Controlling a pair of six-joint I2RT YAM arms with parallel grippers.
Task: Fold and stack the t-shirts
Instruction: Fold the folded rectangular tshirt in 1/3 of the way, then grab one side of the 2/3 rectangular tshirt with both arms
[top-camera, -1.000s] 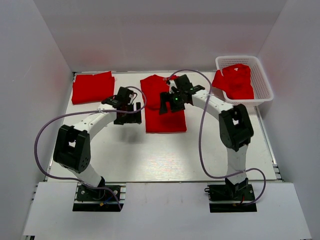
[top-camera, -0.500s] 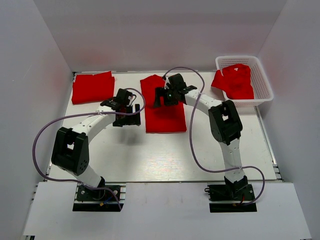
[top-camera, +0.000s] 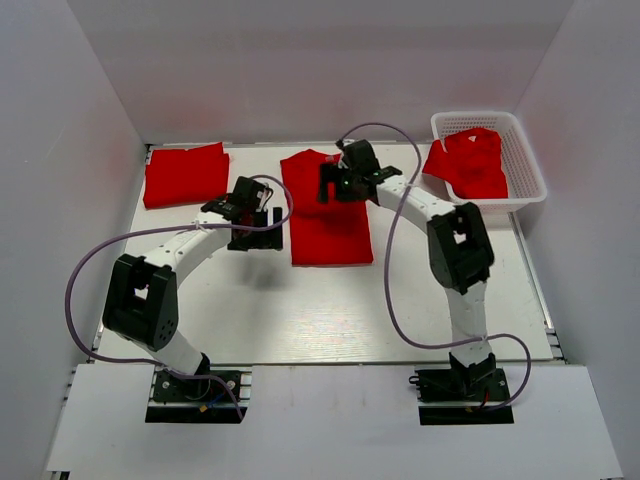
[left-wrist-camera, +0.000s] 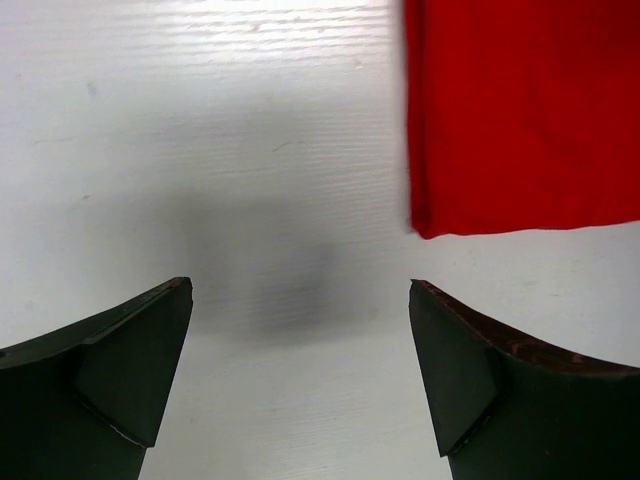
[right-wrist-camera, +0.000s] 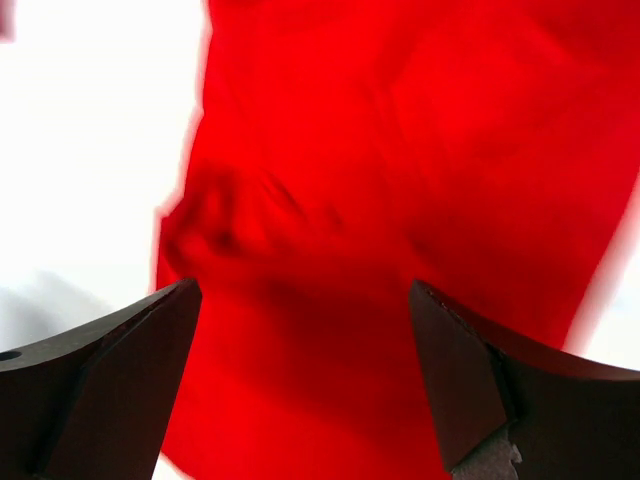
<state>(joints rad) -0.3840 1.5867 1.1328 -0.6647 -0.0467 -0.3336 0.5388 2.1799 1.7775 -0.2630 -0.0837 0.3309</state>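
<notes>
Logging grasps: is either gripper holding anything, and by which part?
Nothing is held: left gripper open over the white table, right gripper open above the red fabric t-shirt.

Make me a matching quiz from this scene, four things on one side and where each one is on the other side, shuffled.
Things:
1. left gripper
2. right gripper
3. squarely folded t-shirt
4. crumpled t-shirt

Places:
A. in the white basket
B. over the middle t-shirt
C. far left corner of the table
D. over bare table

Pairs: 1-D, 2-B, 3-C, 4-A
</notes>
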